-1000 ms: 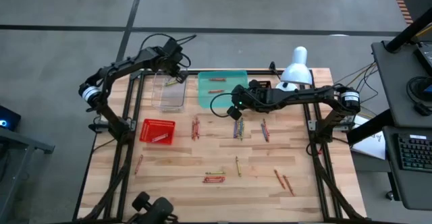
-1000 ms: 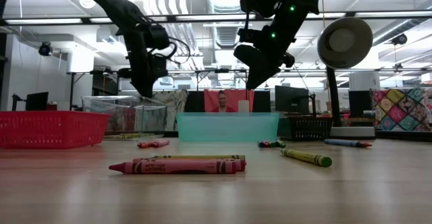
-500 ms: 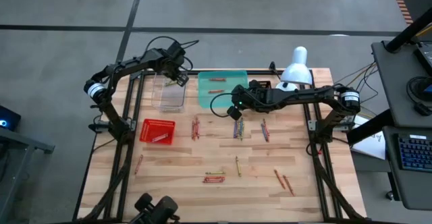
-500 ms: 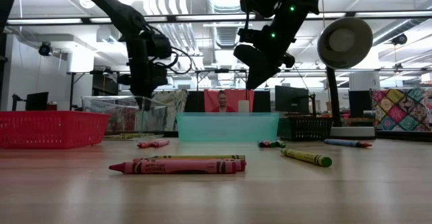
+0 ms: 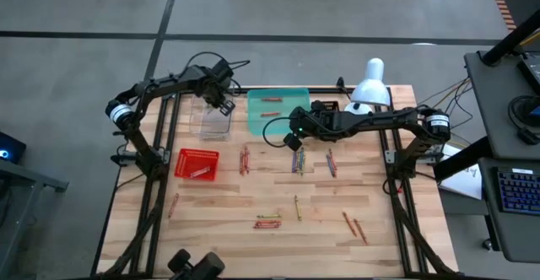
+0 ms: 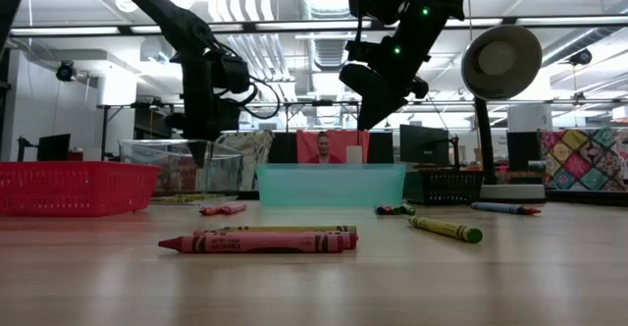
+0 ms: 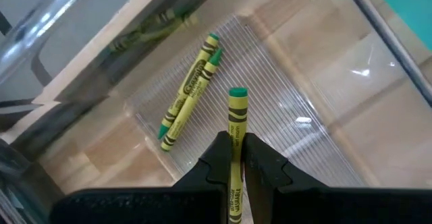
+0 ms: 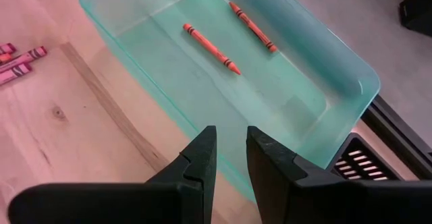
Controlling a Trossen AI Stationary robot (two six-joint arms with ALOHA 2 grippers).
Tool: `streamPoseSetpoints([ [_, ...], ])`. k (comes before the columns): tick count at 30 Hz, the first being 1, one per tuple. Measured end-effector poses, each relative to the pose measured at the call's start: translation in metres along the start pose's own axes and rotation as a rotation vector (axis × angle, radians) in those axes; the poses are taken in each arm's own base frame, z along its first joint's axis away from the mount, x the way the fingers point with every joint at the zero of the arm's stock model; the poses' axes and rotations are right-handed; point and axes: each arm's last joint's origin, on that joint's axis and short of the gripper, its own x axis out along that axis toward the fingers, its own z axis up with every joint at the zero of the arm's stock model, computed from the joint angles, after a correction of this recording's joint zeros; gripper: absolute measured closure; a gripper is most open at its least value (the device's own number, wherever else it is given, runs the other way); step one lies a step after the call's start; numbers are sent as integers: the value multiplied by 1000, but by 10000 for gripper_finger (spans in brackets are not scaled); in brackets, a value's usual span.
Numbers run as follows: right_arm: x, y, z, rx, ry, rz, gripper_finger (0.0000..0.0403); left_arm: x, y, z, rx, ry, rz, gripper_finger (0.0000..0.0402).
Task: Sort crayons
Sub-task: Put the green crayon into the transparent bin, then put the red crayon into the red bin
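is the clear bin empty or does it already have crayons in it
Not empty: the left wrist view shows two yellow-green crayons lying on the floor of the clear bin.

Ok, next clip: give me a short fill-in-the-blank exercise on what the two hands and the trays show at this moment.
1. The left hand is shut on a ____ crayon above the clear tray.
2. The clear tray already holds ____ crayons.
3. The right hand holds ____ and hovers by the teal tray.
4. The crayons in the teal tray are ____ in colour.

Missing words: yellow-green; two; nothing; orange
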Motion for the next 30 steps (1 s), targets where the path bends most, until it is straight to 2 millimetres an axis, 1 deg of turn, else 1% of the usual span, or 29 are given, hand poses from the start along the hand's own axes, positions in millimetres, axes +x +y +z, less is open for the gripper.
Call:
streamPoseSetpoints([
  [13,0,0,0,1,0,0,330,0,-2,0,-7,-1,-1,398],
  [16,0,0,0,1,0,0,330,0,-2,-1,5,9,-1,384],
  [24,0,0,0,1,0,0,330,-1,-2,-3,21,23,0,330],
  [28,0,0,0,0,0,0,330,-5,-4,-4,46,17,-3,315],
  [30,0,0,0,-4,-1,0,330,-10,-6,-4,53,3,-5,313],
])
